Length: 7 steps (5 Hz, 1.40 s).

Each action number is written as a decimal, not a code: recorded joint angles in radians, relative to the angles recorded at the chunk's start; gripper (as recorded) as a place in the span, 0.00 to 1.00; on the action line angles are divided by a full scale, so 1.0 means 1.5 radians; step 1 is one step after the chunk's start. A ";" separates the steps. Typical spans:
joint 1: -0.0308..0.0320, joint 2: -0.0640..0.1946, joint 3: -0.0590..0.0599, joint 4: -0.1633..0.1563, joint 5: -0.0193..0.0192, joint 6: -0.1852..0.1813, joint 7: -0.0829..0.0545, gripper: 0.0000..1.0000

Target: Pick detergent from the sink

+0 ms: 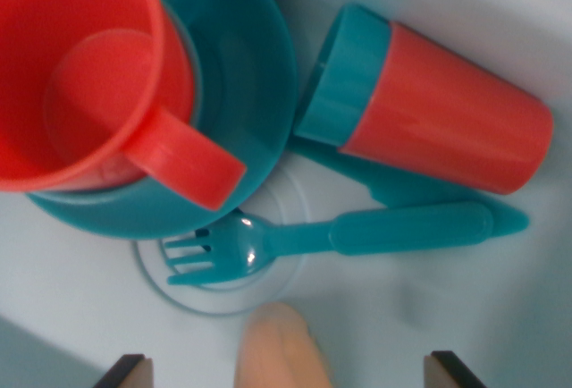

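Sink (500, 316): white basin holding the dishes.
Cups (429, 102): red and teal, nested, lying sideways.
Fork (340, 238): teal, tines over drain.
Mug (80, 75): red, on teal plate (250, 57).
Tool (286, 372): fingers spread, empty.

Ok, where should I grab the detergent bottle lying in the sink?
Probably the detergent bottle on its orange-tan body, from above with jaws across its width: it shows between the fingers at the bottom of the view.

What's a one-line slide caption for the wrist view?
Wrist view over the sink: red mug on teal plate, red and teal nested cups lying on their side, teal fork over the drain.
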<state>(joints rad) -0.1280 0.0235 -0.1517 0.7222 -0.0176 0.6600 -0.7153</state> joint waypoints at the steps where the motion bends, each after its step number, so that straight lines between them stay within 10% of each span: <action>1: -0.0003 0.000 0.000 -0.001 0.0000 -0.001 -0.001 0.00; 4: -0.0003 0.000 0.000 -0.001 0.0000 -0.001 -0.001 0.00; 5: -0.0003 0.000 0.000 -0.001 0.0000 -0.001 -0.001 1.00; 7: -0.0003 0.000 0.000 -0.001 0.0000 -0.001 -0.001 1.00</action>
<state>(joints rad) -0.1284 0.0235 -0.1521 0.7204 -0.0176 0.6583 -0.7168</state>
